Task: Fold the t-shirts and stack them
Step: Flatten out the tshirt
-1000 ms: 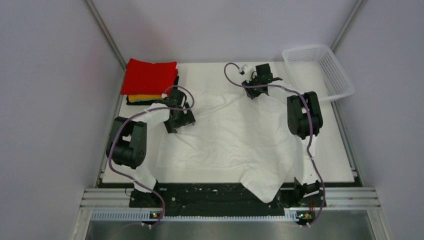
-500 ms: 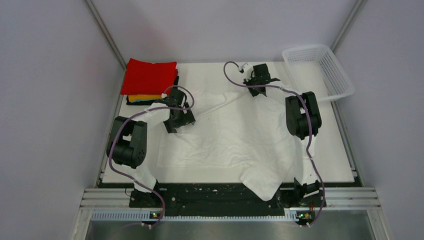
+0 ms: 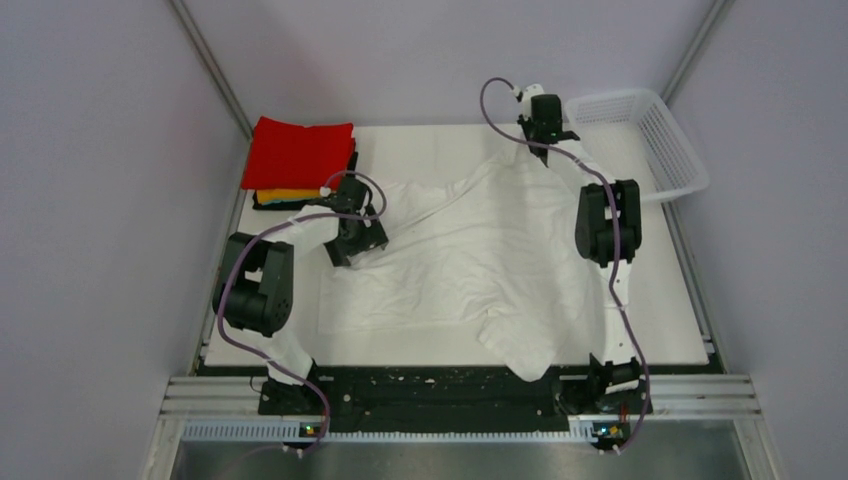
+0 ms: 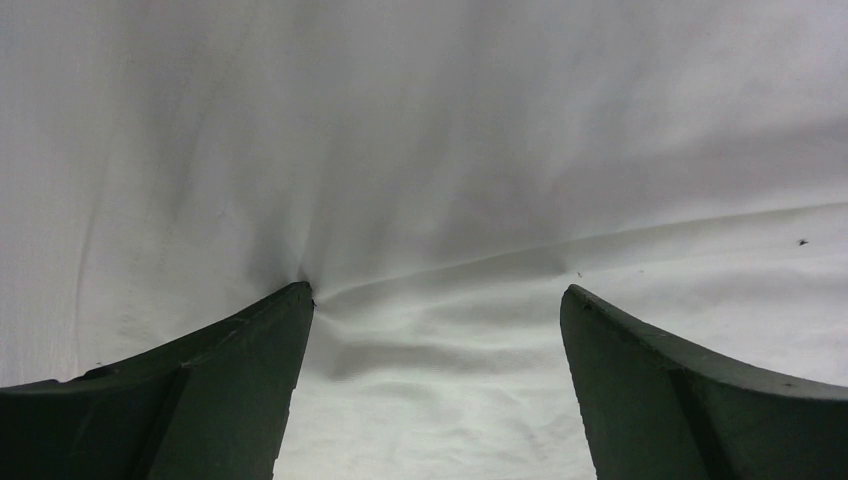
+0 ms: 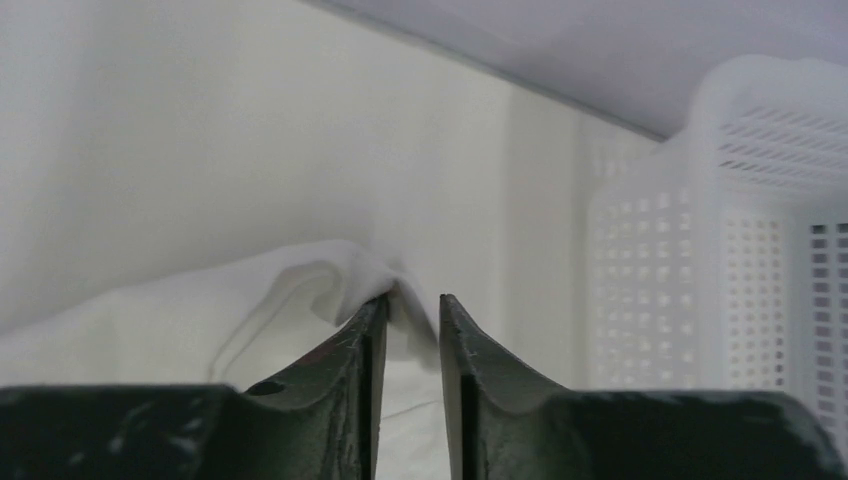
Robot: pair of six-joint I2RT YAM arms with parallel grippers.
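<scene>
Five t-shirts are showing up here, plus two grippers and one white mesh basket (image 3: 655, 140). At the far left corner of the table (image 3: 670, 320), four of them are sitting folded in a stack: the red t-shirt (image 3: 298, 152) on top, an orange-yellow t-shirt (image 3: 290, 194) peeking out under it, then a teal one, and a black t-shirt (image 3: 270, 205) at the bottom.

Just right of that, the left gripper (image 3: 358, 240) is standing with its jaws spread wide, gripping nothing and pressing down on the white t-shirt (image 3: 470, 270). That shirt is lying wrinkly across the middle, with one part hanging over the near edge. Only the left wrist cam is showing the cloth puckering at one fingertip (image 4: 270, 320).

Further right, the right gripper (image 3: 545, 125) is pinching a fold of that white shirt between nearly closed jaws, near the basket. The overhead is showing the cloth rising in a ridge toward it, but only the wrist cam is showing the pinch itself.
</scene>
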